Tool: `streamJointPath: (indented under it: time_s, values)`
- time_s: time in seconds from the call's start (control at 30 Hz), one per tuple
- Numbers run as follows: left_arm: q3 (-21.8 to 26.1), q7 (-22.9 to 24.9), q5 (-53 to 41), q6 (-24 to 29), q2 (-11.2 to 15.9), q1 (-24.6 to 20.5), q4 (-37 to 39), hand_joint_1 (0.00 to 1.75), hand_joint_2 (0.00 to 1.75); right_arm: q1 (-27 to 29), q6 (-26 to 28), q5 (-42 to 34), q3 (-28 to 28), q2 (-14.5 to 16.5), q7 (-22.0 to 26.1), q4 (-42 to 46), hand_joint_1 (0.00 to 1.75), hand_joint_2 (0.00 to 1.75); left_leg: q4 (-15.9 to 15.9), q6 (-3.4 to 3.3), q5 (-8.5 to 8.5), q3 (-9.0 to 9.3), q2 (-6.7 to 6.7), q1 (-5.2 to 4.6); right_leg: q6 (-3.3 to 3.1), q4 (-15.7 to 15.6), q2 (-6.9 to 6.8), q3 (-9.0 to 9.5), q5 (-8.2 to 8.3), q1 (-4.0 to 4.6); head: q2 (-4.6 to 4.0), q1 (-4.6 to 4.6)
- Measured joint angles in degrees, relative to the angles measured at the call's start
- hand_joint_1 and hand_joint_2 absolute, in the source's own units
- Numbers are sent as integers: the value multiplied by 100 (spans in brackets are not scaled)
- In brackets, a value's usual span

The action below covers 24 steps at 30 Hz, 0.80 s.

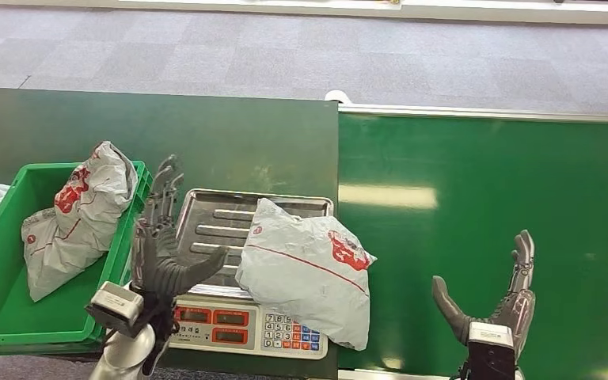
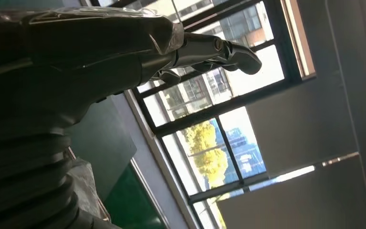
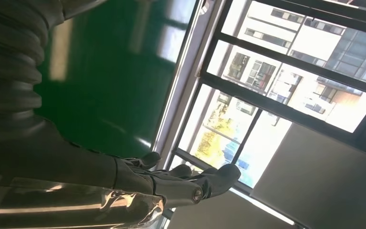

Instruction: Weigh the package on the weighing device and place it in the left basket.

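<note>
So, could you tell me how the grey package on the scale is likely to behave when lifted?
The package looks wrinkled and pillowy, so it would probably sag and flop. Its glossy plastic skin may be slippery.

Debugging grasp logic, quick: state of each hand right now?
Left hand: open, holds nothing, beside the grey plastic mailer package on the scale.
Right hand: open, empty, over the green belt.

Scale (image 1: 245, 317): on the table (image 1: 206, 134), near its front edge
Package (image 1: 309, 269): lies on the scale's tray, hanging over the right side
Basket (image 1: 16, 317): left of the scale, just beside it
Second package (image 1: 79, 218): in the basket, leaning on its right wall
Left hand (image 1: 162, 245): between basket and package
Right hand (image 1: 499, 297): over the belt (image 1: 483, 190), right of the scale, well apart from the package
</note>
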State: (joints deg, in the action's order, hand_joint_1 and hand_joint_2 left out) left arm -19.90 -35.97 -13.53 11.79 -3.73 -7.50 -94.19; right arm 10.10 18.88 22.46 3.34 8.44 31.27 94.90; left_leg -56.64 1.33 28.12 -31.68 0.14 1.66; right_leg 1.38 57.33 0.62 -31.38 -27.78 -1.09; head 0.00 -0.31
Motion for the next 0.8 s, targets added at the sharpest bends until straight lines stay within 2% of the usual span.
streamJointPath:
  time_s: [0.13,0.27,0.47,0.67,0.8]
  values:
    - [-709,250,-457,-425,-2,-330,121,0,175,-134,-6,-4,91,-11,1,-89,0,175,-2,0,0,0,0,0,0,0,0,-1,0,-1,0,0]
    - [-1253,450,-764,-571,-17,-549,285,0,175,-228,-26,-14,158,-20,7,-165,0,175,-2,0,0,-1,0,0,0,0,1,-4,0,0,0,-1]
    - [-1798,1209,-1695,-905,-29,-928,845,0,175,-320,-175,-33,199,-42,1,-186,0,175,-2,0,0,-1,1,0,0,0,1,-2,0,0,0,-1]
    - [-2100,1705,-2367,-1187,-59,-1253,1637,0,175,-369,-303,-6,204,-48,-7,-201,0,175,-2,0,0,-1,-1,0,0,0,1,-2,1,-1,0,-2]
    - [-2256,2123,-3340,-951,-174,-1560,2475,0,175,-408,-464,83,175,-30,-54,-203,0,175,-2,-1,-1,0,-1,0,0,0,1,-2,1,0,0,-2]
